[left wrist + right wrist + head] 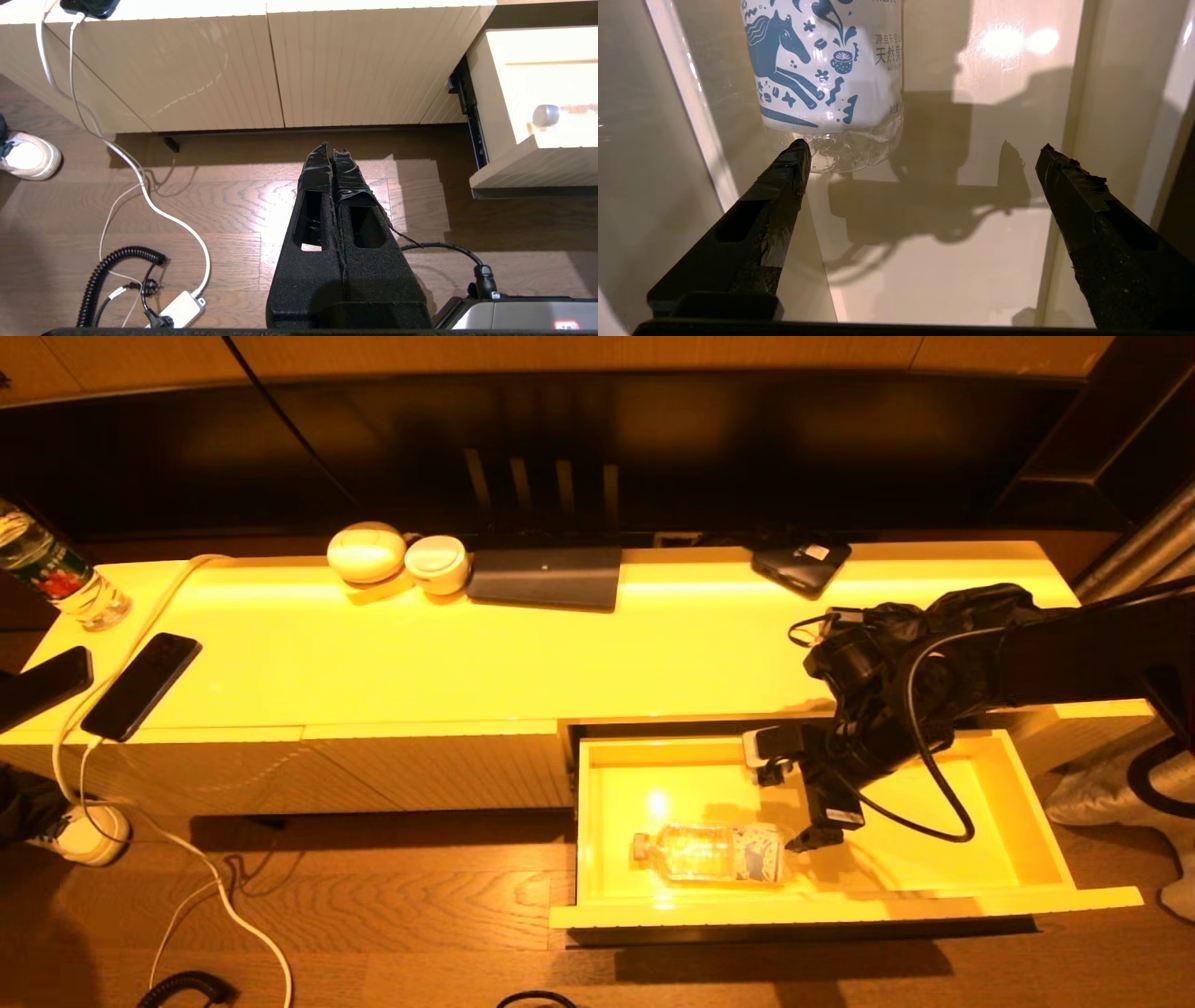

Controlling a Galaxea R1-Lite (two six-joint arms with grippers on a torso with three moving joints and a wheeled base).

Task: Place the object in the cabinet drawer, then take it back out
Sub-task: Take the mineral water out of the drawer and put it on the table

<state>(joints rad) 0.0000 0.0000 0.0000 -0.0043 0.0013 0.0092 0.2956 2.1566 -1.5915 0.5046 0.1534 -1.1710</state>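
The cabinet drawer [840, 907] stands pulled out at the right of the cabinet, showing its glossy inside [948, 261]. A clear plastic bottle [709, 852] with a white and blue horse label [826, 70] lies on its side in the drawer, near the front wall. My right gripper [782, 807] hangs in the drawer just beyond the bottle's base, open wide [920, 149] with nothing between its fingers. One fingertip [798, 151] is close to the bottle's base. My left gripper [332, 151] is parked over the wooden floor in front of the cabinet, shut and empty.
On the cabinet top [560, 653] lie two phones [140, 686], another bottle [56, 574], two white round things [366, 553] and dark flat devices [546, 577]. Cables [140, 186] and a shoe [89, 831] are on the floor at the left.
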